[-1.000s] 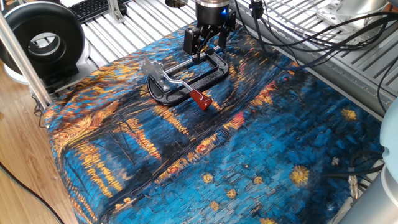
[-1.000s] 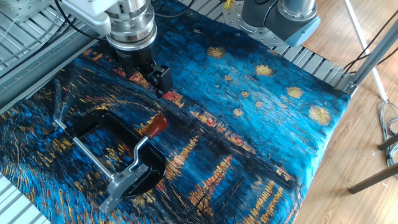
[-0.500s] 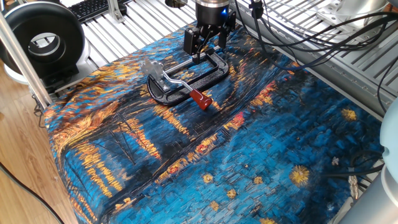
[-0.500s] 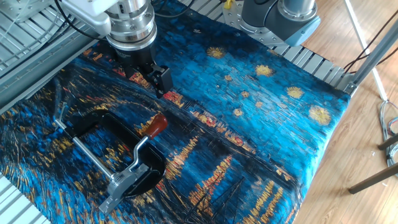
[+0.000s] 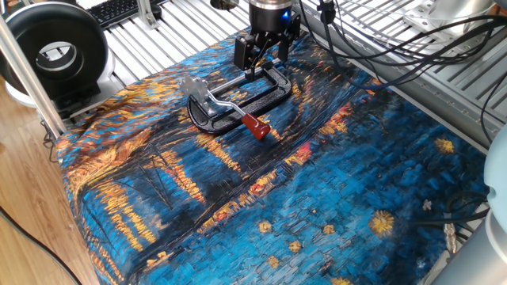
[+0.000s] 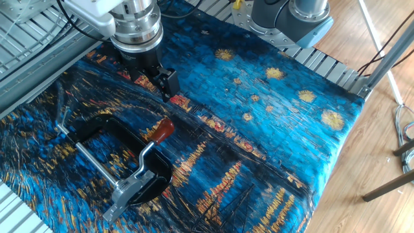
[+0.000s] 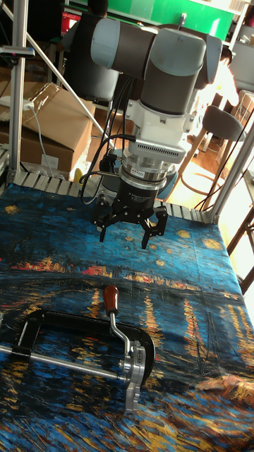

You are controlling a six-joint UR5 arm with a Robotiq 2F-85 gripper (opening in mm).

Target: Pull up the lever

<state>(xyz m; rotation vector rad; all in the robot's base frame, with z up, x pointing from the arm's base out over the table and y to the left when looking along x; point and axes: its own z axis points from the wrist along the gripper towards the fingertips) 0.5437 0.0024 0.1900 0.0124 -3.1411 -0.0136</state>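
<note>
— What do we have here, biggest first?

— We see a blue and orange painted-pattern cloth (image 5: 333, 198) spread over most of the top. Above its far side, in the tall fixed view, the grey jointed robot arm (image 7: 162, 63) reaches straight down. Its black two-finger gripper (image 7: 131, 236) hangs with the fingers (image 7: 147, 234) spread wide and nothing between them; we take it to be held ready to close round something

— And the thing we must raise?

— Nearer than the gripper lies a black oval cast-iron clamp frame (image 7: 70, 323), flat on the cloth, with its silver screw rod (image 7: 63, 359) running left to right. At the frame's right end sits a silver bracket (image 7: 135, 374), and hinged to it is the thin curved silver metal lever (image 7: 121, 333). It lies low across the frame, so we judge it not yet pulled up

— Where would we take hold?

— At its red plastic-coated tip (image 7: 111, 298), the free end, which points away towards the gripper. The tip is near the fingers but apart from them, lower and nearer. We think the end far from the hinge gives the easiest lift
</note>
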